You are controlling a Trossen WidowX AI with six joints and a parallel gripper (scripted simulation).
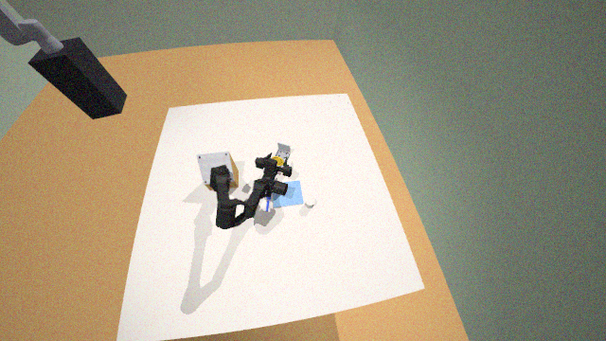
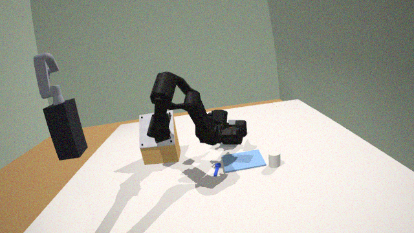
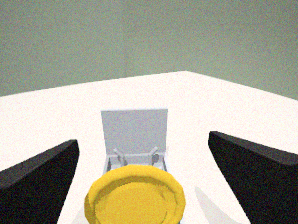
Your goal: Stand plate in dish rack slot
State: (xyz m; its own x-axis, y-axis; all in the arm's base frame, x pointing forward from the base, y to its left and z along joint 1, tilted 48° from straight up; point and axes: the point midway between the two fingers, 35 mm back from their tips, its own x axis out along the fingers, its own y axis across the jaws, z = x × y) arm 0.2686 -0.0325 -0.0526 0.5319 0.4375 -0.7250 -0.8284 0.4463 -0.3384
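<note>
The yellow round plate (image 1: 278, 162) (image 3: 135, 200) shows its face to the wrist camera, raised on edge at the near part of the grey dish rack (image 1: 283, 147) (image 3: 135, 131). Its lower edge is out of the wrist view, so its slot cannot be told. The rack's tall back panel and two small prongs show beyond the plate. My gripper (image 1: 279, 160) (image 3: 145, 141) is open, one black finger on each side of the plate with a gap to it. In the exterior view the arm hides plate and rack.
A blue flat square (image 1: 294, 195) (image 2: 247, 158) lies nearer the front, with a white cylinder (image 1: 311, 204) (image 2: 274, 160) to its right and a small blue object (image 1: 268, 205) (image 2: 217, 170) to its left. The arm's wooden box base (image 2: 162, 156) is at left.
</note>
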